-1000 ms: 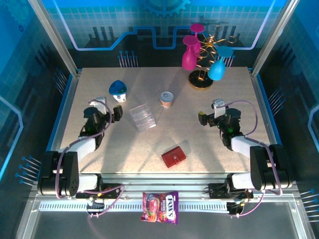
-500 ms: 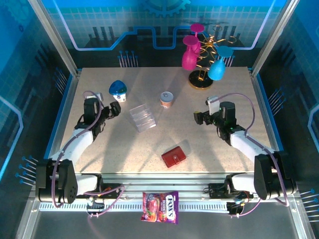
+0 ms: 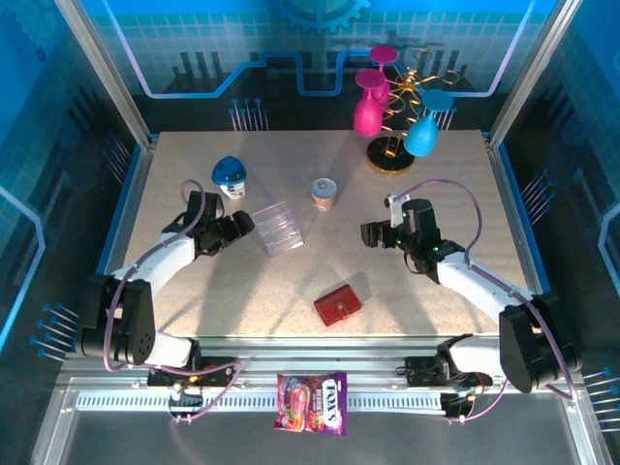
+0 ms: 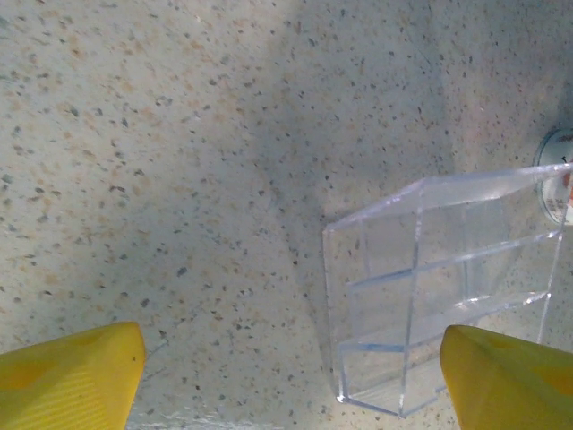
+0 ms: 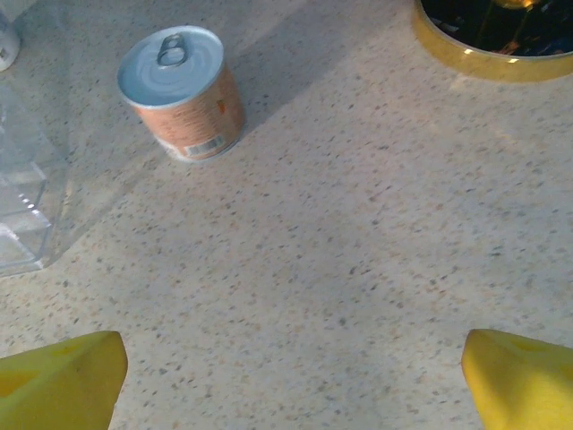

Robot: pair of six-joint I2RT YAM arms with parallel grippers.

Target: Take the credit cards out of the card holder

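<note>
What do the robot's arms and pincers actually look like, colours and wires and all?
Both arms are built from slim white tubes linked by chunky black joints. The left arm and the right arm each carry a thin lilac cable that loops loosely along them. The left gripper and the right gripper are small black blocks with two fingers. Seen close up, the finger pads are bright yellow.

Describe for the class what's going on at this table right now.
Two robot arms reach over the table, holding nothing. The left fingers are open by the clear box. The right fingers are open over bare table near the can. The red card holder lies shut near the front edge, untouched, so its cards are not yet out.
</note>
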